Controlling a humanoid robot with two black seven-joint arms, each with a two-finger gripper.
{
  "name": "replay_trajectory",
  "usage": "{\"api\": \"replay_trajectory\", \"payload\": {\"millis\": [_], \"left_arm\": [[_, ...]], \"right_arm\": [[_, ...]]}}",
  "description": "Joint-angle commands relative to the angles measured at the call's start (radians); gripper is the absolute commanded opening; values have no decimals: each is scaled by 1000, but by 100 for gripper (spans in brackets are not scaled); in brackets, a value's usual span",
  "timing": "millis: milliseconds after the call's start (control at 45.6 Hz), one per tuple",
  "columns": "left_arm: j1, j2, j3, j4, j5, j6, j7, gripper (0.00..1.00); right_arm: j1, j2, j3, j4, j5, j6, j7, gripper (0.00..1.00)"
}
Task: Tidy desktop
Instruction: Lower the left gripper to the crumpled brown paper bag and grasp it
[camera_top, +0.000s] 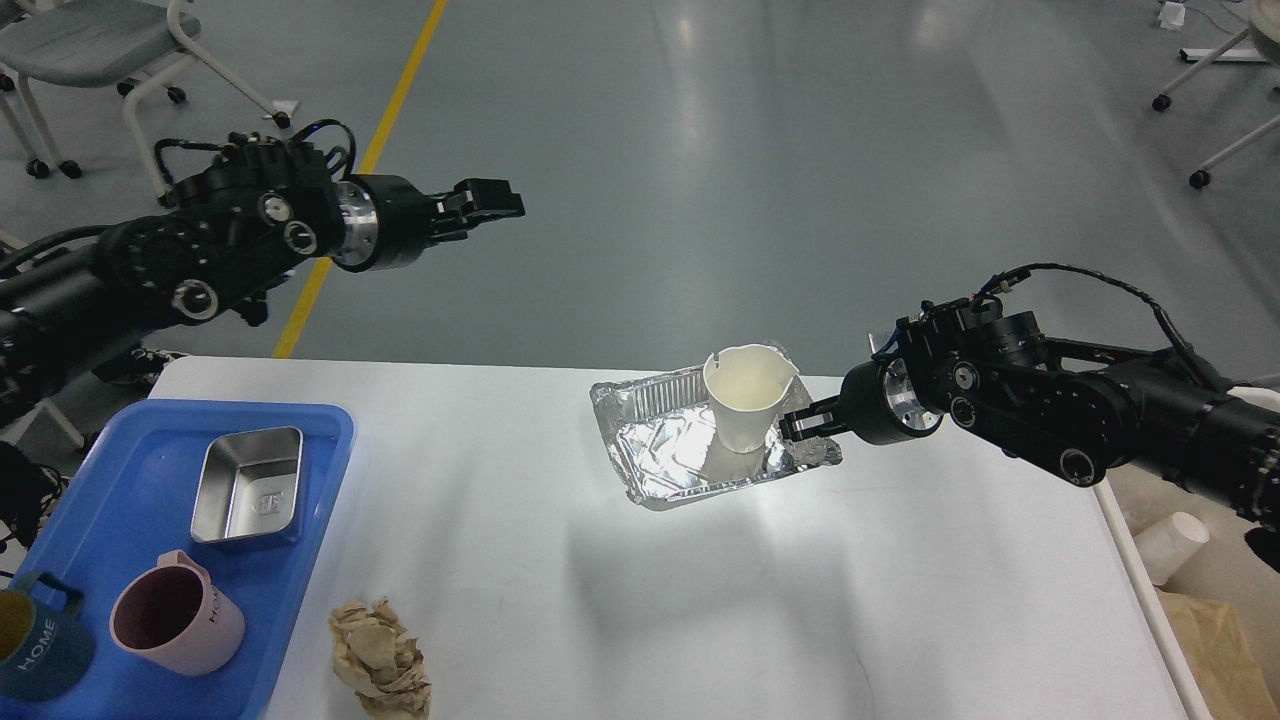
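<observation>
The white desktop (600, 620) fills the lower view. A crumpled foil tray (660, 450) is held slightly above it at the back middle, casting a shadow below. A white paper cup (745, 400) stands upright inside the tray. My right gripper (800, 422) is shut on the tray's right rim. My left gripper (495, 205) is raised high at the back left, over the floor, empty, with its fingers slightly apart. A crumpled brown paper ball (380, 660) lies near the front edge.
A blue tray (100, 480) at the left holds a steel box (250, 485), a pink mug (175, 625) and a dark blue mug (40, 650). A cream bin (1210, 590) at the right holds a paper cup (1170, 545) and brown paper.
</observation>
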Motion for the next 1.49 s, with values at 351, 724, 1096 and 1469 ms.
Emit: {"api": "replay_trajectory", "payload": {"millis": [351,724,1096,1469], "left_arm": [[218,712,10,-664,9,169,5,79],[457,958,8,-856,12,210,-1,79],[537,761,11,-857,21,261,8,85],[574,640,30,-857,24,261,11,96]], "right_arm": [[0,-4,-3,1,3,1,3,0],[-9,-6,-3,1,3,0,2,0],[-11,-10,-3,2,3,0,2,0],[-18,-10,-5,1,3,0,2,0]]}}
